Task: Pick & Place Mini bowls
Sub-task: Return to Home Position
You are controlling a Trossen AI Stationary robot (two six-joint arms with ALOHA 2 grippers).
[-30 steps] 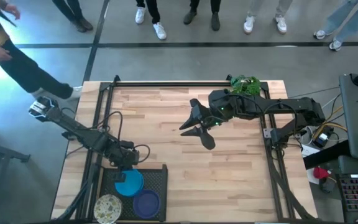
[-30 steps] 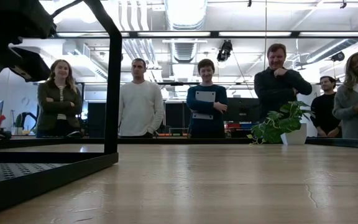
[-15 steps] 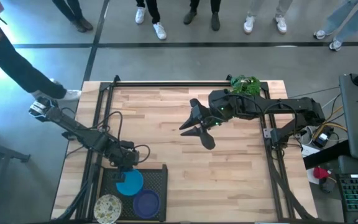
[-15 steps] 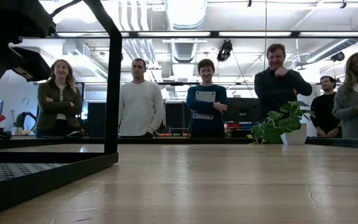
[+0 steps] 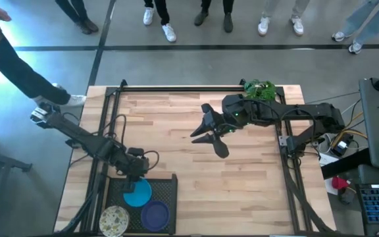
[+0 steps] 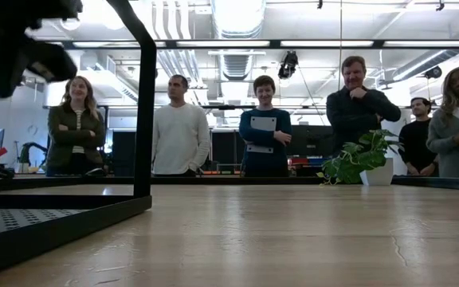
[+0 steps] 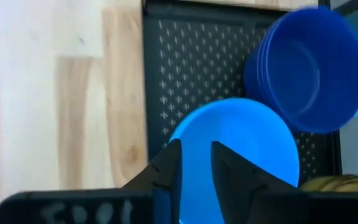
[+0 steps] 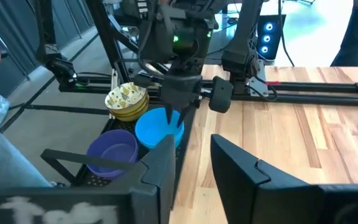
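Note:
Three stacks of mini bowls lie in a black perforated tray (image 5: pixel 166 187) at the table's near left: a bright blue stack (image 5: pixel 137 193), a purple stack (image 5: pixel 155 214) and a cream speckled stack (image 5: pixel 114 220). The right wrist view shows the same blue stack (image 8: pixel 159 127), purple stack (image 8: pixel 112 149) and cream stack (image 8: pixel 127 99). My left gripper (image 5: pixel 134 174) stands open just above the blue stack's far rim, pointing steeply down. Blue (image 7: pixel 241 143) shows through the gap between its fingers. My right gripper (image 5: pixel 208 141) hangs open above the middle of the table, holding nothing.
A potted green plant (image 5: pixel 260 89) stands at the table's far right edge. A black frame (image 6: pixel 143 104) rises around the tray's side of the table. Several people stand beyond the far edge. Bare wood (image 5: pixel 242 191) stretches between the tray and the right arm's base.
My left gripper has gone up and slightly toward the far edge, away from the bright blue stack, which stays in the tray. In the low view the blue edge at the left is still in sight. My right arm has kept still.

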